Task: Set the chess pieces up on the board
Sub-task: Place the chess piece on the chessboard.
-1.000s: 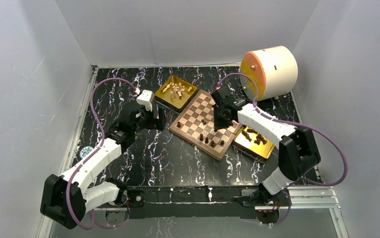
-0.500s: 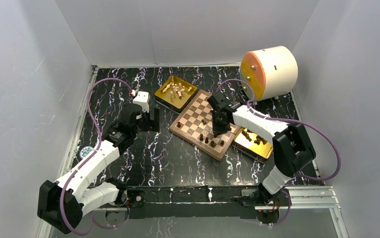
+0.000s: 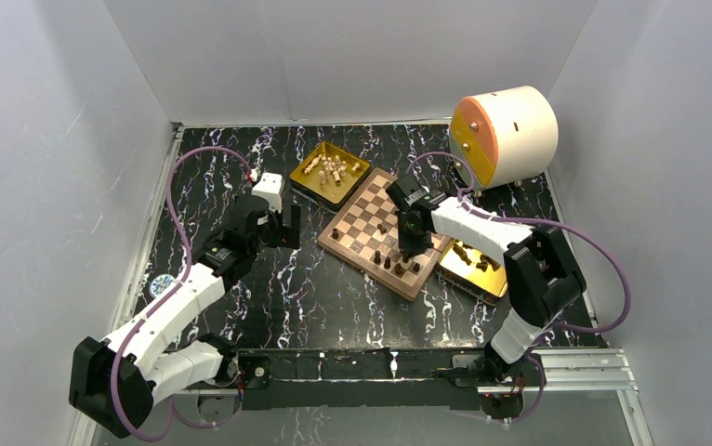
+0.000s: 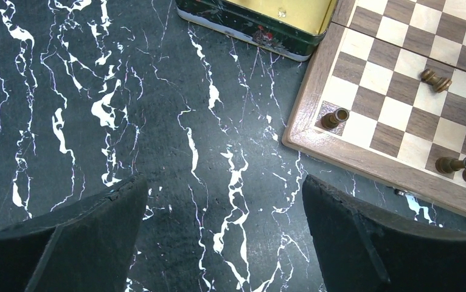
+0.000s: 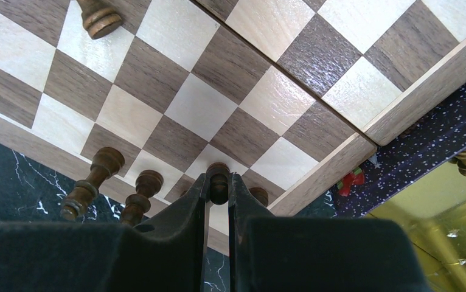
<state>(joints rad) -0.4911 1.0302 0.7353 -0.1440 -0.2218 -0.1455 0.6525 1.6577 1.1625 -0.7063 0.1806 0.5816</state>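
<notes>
The chessboard [image 3: 362, 212] lies tilted at the table's middle. Several dark pieces stand along its near edge [image 3: 392, 265], and one lies on its side mid-board [image 4: 435, 79]. My right gripper [image 5: 219, 185] is shut on a dark pawn [image 5: 219, 181], just above a light square in the second row from the near edge, beside standing dark pieces [image 5: 140, 194]. In the top view it [image 3: 409, 243] hovers over the board's near right part. My left gripper [image 4: 224, 201] is open and empty above bare table, left of the board's corner with a dark rook [image 4: 334, 117].
A gold tray [image 3: 311, 186] of cream pieces sits behind the board's left side. Another gold tray [image 3: 492, 281] with dark pieces sits to its right. A big white and orange drum [image 3: 506, 133] lies at the back right. Grey walls enclose the table.
My right gripper has moved down and slightly nearer over the board's second row with the pawn. My left arm has drawn back a little to the left.
</notes>
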